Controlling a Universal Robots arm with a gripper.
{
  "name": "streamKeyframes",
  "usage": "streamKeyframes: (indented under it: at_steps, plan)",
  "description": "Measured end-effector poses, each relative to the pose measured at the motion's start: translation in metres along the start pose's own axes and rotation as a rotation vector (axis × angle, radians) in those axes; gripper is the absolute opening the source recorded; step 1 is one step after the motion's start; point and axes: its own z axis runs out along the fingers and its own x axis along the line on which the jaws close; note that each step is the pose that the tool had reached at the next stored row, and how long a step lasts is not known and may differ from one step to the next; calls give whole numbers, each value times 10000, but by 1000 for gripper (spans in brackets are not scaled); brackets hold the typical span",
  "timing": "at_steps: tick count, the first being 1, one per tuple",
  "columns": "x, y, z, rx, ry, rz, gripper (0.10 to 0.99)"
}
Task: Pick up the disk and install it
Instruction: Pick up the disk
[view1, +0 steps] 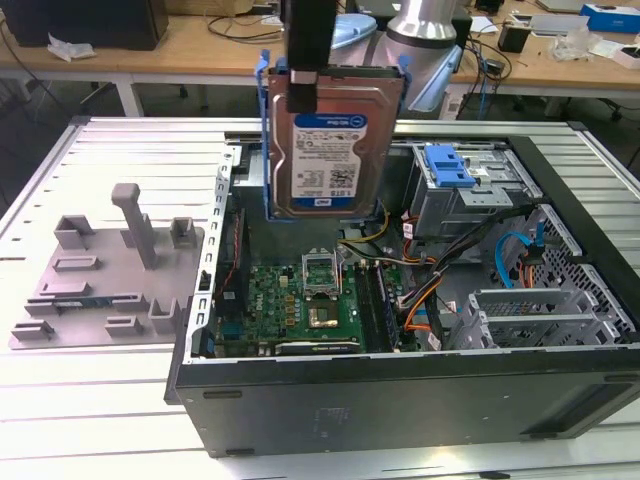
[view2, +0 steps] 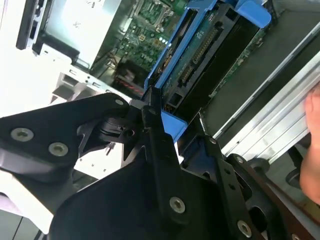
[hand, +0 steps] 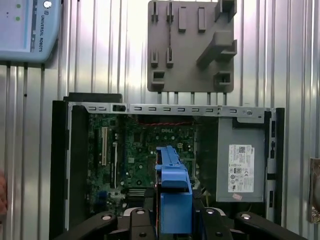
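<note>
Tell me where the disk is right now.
In the exterior view the disk hangs upright in the gripper over the open computer case, above the motherboard and to the exterior view's left of the drive cage.

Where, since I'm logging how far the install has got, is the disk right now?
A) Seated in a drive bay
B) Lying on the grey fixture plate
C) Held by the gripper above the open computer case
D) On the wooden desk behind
C: in the exterior view the disk hangs upright from the gripper over the open computer case, apart from the grey fixture plate.
</note>
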Motion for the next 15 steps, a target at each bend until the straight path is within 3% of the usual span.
streamKeyframes:
  at_steps: [2,8,15]
  plan:
    - [65,-106,-4,0,0,1,369]
    - [203,-321,-12,1,-1,2,369]
    - [349,-493,-11,0,-1,0,369]
